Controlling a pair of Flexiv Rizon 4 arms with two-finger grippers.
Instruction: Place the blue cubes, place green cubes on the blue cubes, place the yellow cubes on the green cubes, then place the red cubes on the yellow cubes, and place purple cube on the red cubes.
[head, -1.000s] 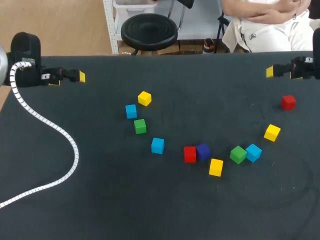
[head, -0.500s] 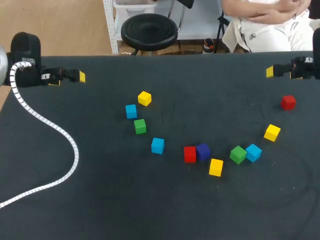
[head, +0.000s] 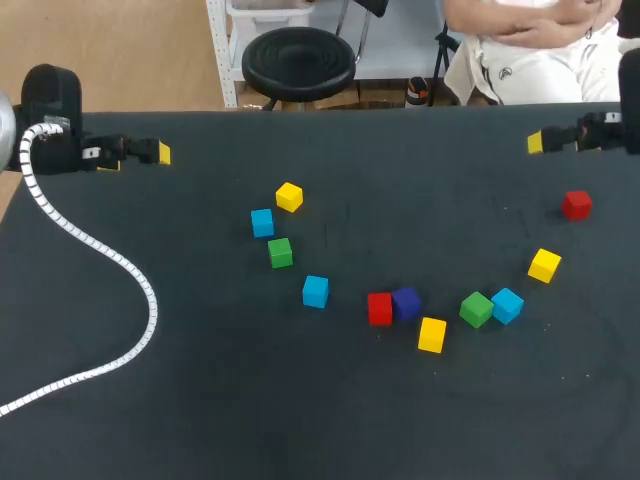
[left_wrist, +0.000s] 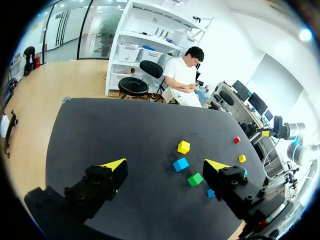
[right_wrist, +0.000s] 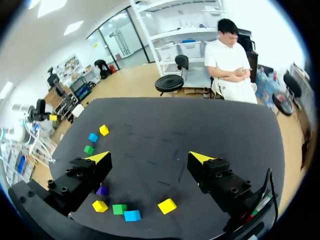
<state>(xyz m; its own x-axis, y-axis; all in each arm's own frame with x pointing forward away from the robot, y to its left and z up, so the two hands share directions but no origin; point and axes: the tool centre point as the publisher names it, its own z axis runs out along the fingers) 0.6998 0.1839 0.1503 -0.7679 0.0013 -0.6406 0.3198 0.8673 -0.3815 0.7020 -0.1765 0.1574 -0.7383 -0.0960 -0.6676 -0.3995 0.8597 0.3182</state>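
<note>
My left claw (left_wrist: 165, 165) at ten o'clock and right claw (right_wrist: 149, 157) at two both gape empty. Blue cubes (head: 315, 291) lie loose near the middle of the table (head: 200, 400), probably light, rigid and slick; I'd pinch opposite flat faces.

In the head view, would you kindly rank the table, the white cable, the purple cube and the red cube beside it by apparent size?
1. table
2. white cable
3. purple cube and red cube: they look alike, so I leave them unranked.
</note>
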